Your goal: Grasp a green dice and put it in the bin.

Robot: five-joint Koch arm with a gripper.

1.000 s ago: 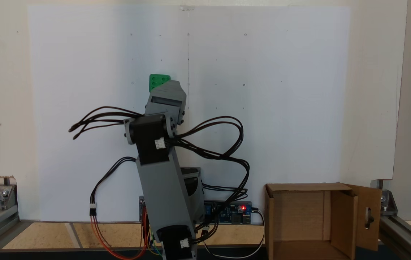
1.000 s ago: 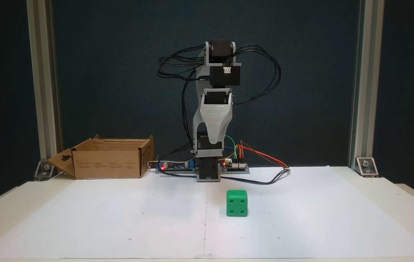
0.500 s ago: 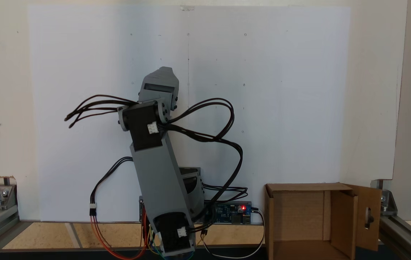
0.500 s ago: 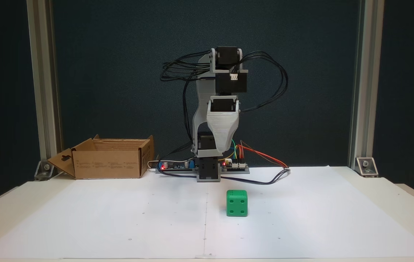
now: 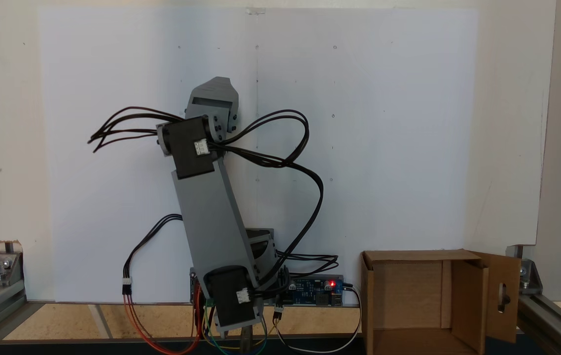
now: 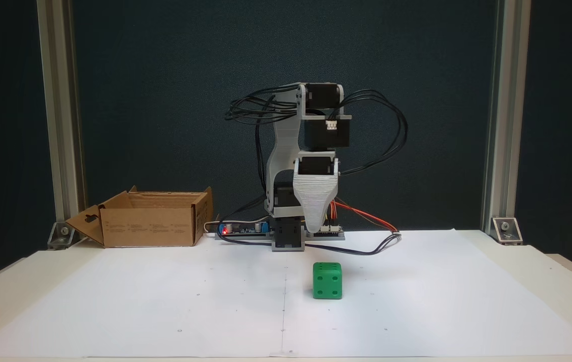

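On the white paper sheet (image 6: 165,301), a little in front of the arm's base, the green dice (image 6: 327,280) sits free, nothing touching it. Above it, apart from it, the gripper (image 6: 316,229) points down, apparently lined up for a descent; its jaws overlap from here, so I cannot tell whether they are spread or pressed together. The bin (image 6: 148,218) stands well off to the left in this fixed view, beside the controller board (image 6: 243,229), its top open, presumably to receive the drop.
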